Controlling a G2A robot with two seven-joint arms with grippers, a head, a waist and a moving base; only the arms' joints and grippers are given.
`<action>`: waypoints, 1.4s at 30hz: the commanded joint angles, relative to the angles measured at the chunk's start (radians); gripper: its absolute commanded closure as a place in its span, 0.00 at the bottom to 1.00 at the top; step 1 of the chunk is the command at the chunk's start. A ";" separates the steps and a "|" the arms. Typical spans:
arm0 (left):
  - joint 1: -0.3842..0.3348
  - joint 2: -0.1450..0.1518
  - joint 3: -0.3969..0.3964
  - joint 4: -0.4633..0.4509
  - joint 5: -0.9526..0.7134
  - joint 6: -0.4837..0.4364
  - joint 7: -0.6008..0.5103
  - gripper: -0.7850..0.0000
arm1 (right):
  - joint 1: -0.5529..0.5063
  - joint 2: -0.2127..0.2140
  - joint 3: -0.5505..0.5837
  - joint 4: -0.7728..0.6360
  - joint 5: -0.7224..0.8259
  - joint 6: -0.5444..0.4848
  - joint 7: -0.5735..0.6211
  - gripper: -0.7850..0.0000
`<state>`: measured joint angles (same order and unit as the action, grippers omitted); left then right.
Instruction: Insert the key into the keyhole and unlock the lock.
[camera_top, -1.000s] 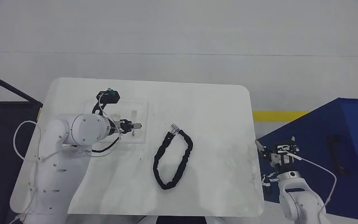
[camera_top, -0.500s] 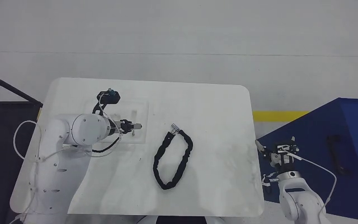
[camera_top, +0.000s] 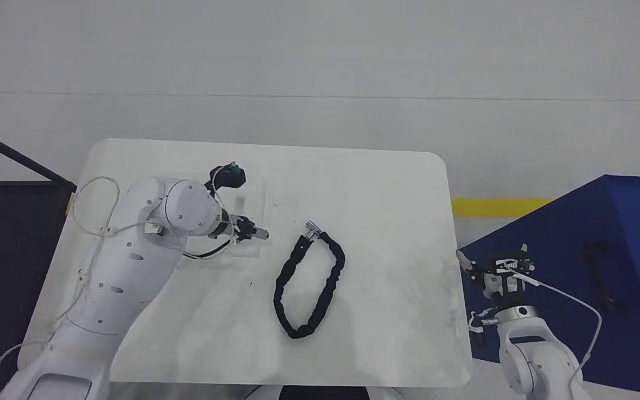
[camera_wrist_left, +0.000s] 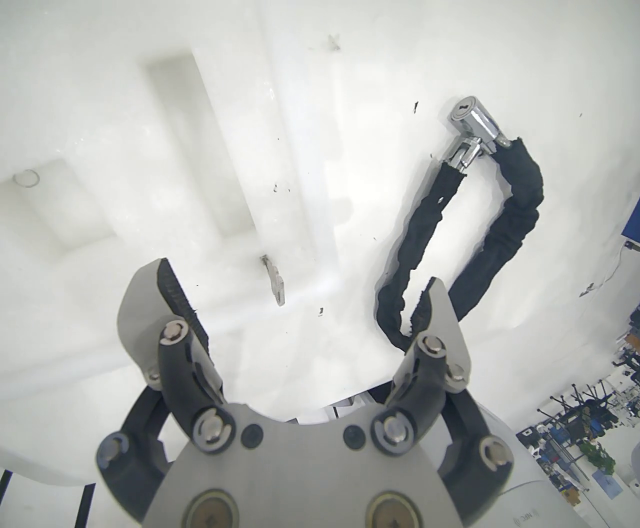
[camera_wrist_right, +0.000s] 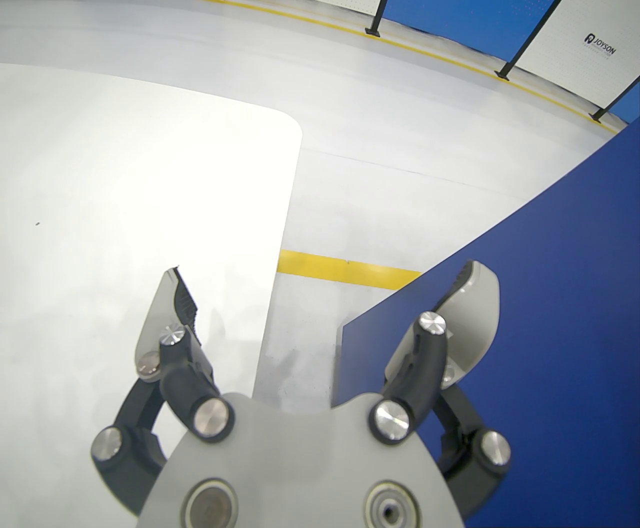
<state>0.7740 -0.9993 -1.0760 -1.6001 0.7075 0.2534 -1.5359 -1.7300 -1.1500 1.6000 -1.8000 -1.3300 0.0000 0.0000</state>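
Key pickup. My left gripper (camera_wrist_left: 297, 275), released, hangs over the key (camera_wrist_left: 274, 284), which lies on the tray (camera_top: 257, 192), left of centre in the top view. I judge the key light, stiff and slippery: pinch its head, blade free. The lock (camera_top: 310, 285), centre frame, looks heavy and limp; steady its cylinder (camera_wrist_left: 470, 120). My right gripper (camera_wrist_right: 322, 270), released, sits off the worktop's (camera_top: 400, 200) right edge.

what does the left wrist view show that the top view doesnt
Left wrist view adds: the small metal key lying on the white tray just ahead of the open left tool, and the keyhole slot in the end face of the lock. Top view adds: the full closed loop of the chain, the whole table, and the right tool beyond the table's right edge. Shared: the black sleeved chain, its silver lock, the tray, the left tool.
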 joint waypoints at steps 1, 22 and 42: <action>-0.023 0.020 0.032 0.000 0.007 0.023 0.000 0.10 | 0.000 0.000 0.000 0.000 0.000 0.000 0.000 0.00; -0.106 0.109 0.241 -0.051 0.010 0.031 0.000 0.78 | 0.000 0.000 0.000 0.000 0.000 0.000 0.000 0.00; -0.114 0.092 0.269 -0.010 0.042 0.082 0.051 0.90 | 0.000 0.000 0.000 0.000 0.000 0.000 0.000 0.00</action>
<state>0.6595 -0.9059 -0.8084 -1.6102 0.7458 0.3343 -1.4859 -1.7300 -1.1500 1.6000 -1.8000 -1.3300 0.0000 0.0000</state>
